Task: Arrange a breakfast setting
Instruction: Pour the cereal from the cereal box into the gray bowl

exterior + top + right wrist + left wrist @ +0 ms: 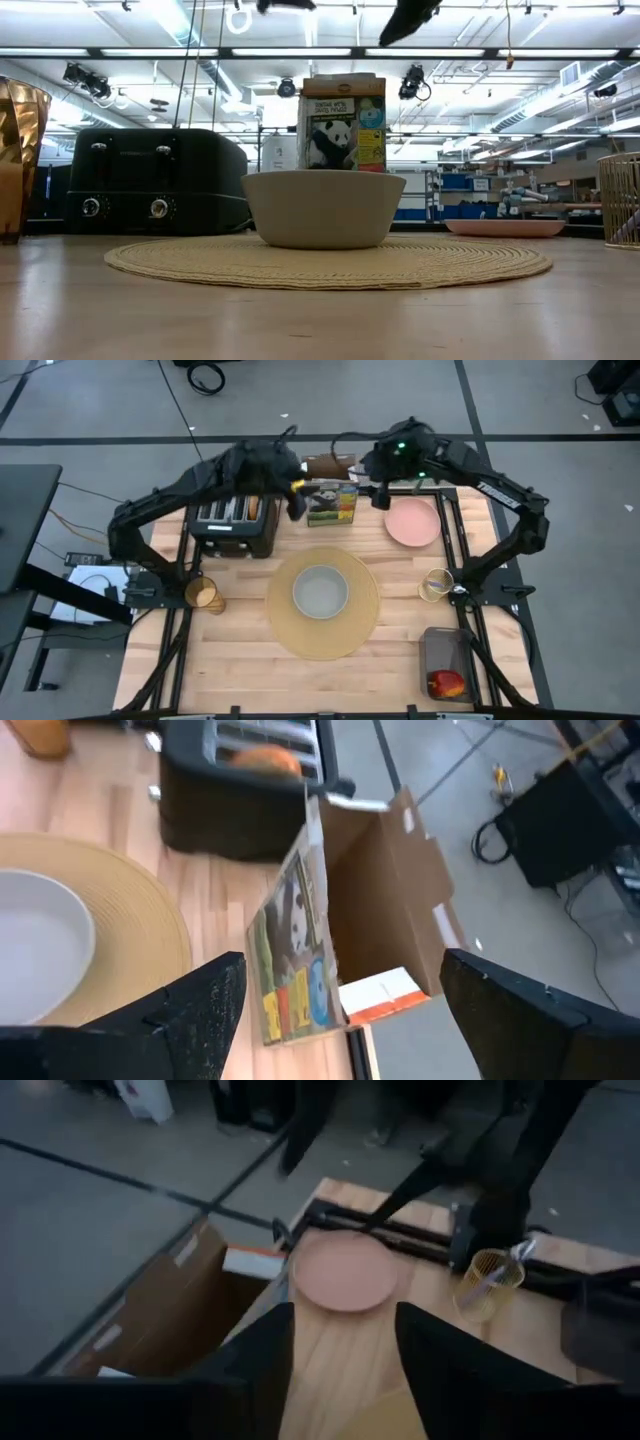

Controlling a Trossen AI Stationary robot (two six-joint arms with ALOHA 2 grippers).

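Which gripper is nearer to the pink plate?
The right gripper is nearer, just off the pink plate's far-left edge, by the cereal box. The left gripper hovers on the box's other side, near the toaster.

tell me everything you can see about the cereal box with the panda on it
The cereal box is upright cardboard at the table's far edge, right of the black toaster and behind the pale grey bowl. Its front shows a panda and green print; the top flaps stand open, brown inside. Both grippers hover close above it; no contact can be made out.
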